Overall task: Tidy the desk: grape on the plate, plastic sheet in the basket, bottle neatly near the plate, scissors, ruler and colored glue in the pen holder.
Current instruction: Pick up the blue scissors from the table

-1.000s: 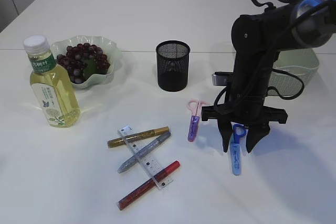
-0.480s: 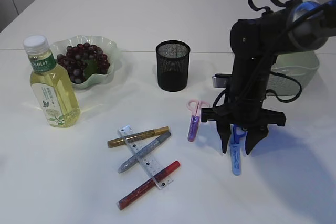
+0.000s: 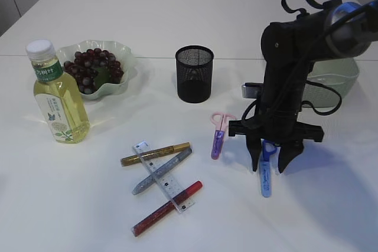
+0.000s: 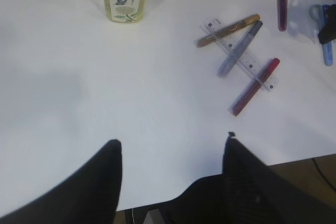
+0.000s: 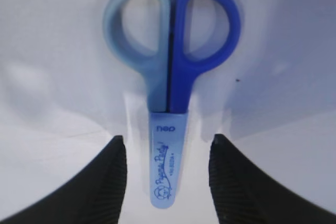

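Blue-handled scissors in pale blue sheath point(image 5: 169, 103) | flat on white table point(image 3: 88, 216), right of pink scissors point(image 3: 218, 134) | right gripper point(image 3: 270, 166) over them, fingers spread either side, not touching | left gripper point(image 4: 170, 153) spread, holding nothing

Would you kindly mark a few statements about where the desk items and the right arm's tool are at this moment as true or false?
1. The right tool straddles the blue scissors with its jaws open. True.
2. The pink scissors stand inside the pen holder. False: they lie on the table beside the blue pair.
3. The grapes are on the plate. True.
4. The ruler lies apart from the glue pens. False: it crosses the gold glue pen, the silver one and the red one.
5. The bottle lies on its side. False: it stands upright.
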Controlling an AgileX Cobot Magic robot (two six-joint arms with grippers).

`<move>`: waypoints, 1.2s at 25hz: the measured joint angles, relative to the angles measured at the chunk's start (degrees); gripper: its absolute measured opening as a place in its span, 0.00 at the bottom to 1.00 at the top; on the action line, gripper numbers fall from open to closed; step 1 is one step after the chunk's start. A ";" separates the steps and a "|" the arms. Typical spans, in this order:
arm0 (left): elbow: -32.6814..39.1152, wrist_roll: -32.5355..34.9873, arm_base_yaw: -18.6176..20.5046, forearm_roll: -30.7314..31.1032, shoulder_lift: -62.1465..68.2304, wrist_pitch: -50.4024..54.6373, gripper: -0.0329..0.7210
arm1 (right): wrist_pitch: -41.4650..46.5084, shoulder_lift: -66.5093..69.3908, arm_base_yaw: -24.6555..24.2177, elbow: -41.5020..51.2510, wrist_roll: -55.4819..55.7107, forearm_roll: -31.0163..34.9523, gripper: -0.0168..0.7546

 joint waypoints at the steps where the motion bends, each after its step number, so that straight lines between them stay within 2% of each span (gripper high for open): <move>1: 0.00 0.00 0.00 0.00 0.00 0.00 0.63 | 0.00 0.00 -0.12 0.00 0.04 0.00 0.55; 30: 0.00 0.00 0.00 0.39 0.00 0.00 0.63 | -1.96 0.00 -0.34 0.00 0.14 1.31 0.55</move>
